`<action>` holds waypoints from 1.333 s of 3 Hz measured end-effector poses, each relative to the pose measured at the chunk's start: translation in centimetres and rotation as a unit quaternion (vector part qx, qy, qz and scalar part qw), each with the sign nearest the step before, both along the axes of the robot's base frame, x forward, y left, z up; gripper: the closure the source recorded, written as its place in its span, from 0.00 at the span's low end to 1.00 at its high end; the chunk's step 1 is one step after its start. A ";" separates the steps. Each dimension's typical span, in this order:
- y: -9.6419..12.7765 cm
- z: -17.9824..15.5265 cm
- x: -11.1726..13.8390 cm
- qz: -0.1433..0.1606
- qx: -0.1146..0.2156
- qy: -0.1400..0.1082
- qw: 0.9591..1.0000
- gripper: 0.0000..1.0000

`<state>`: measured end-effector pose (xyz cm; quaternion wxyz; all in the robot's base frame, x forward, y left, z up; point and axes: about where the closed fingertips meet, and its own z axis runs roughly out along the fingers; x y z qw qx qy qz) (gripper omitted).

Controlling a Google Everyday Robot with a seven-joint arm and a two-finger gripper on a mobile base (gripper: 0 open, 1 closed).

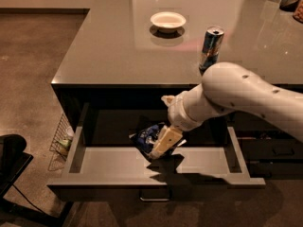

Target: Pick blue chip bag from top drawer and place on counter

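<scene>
The top drawer (109, 162) stands pulled open below the counter (118, 51). The blue chip bag (147, 135) lies crumpled on the drawer floor near the middle. My gripper (161, 148) reaches down into the drawer from the right on a white arm and sits right on the bag's right side, covering part of it. Its pale fingers (165, 140) point down and to the left at the bag.
A white bowl (168, 20) and a tall blue-and-silver drink can (210, 47) stand on the counter. Dark drawers with handles (277, 150) are to the right. A wire basket (61, 138) hangs left of the drawer. A dark object (12, 162) sits at lower left on the floor.
</scene>
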<state>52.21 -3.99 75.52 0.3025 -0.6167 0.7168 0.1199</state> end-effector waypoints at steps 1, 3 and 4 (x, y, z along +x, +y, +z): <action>0.7 -4.6 1.0 0.002 -0.037 0.011 0.999 0.00; -1.0 -11.0 2.6 0.010 -0.113 0.037 0.993 0.41; 0.3 -12.2 1.6 0.021 -0.118 0.039 0.992 0.65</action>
